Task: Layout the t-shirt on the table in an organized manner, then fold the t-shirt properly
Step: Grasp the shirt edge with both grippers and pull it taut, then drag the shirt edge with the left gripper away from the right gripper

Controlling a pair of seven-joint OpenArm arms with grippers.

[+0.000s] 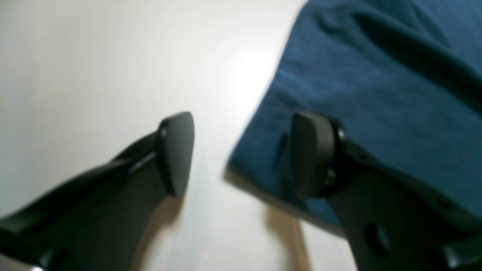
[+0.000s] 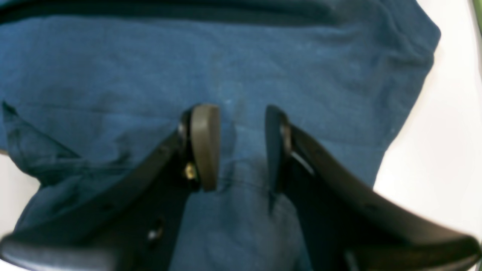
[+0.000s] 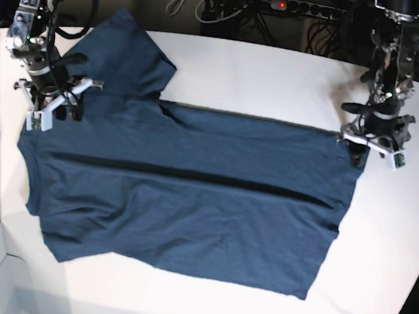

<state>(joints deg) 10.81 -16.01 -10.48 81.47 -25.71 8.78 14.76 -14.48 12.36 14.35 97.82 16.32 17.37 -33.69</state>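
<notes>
Standing under loose black cables: one large white table (image 3: 279,78) with a curved edge. Lying spread across it, one navy t-shirt (image 3: 188,208), collar end toward the base view's left, hem toward the right, one sleeve (image 3: 127,53) pointing to the back, and a long dark fold line (image 3: 192,178) running across the body.

Hovering at the hem's back corner: the left gripper (image 1: 241,154), jaws apart, one pad over bare table and the other over cloth, clamping nothing. Hanging over the shoulder area: the right gripper (image 2: 241,146), jaws apart with fabric showing beneath and between them; impossible to tell whether any cloth is pinched.

Risking, judged from this layout: dragging the shirt askew if only one corner is seized; catching a single layer along the fold line and leaving the lower layer bunched; snagging the loose sleeve into a wrinkle during a fold; missing the hem altogether, given one pad sitting off the cloth.

Counting: one shirt, one table, two arms, two grippers.
</notes>
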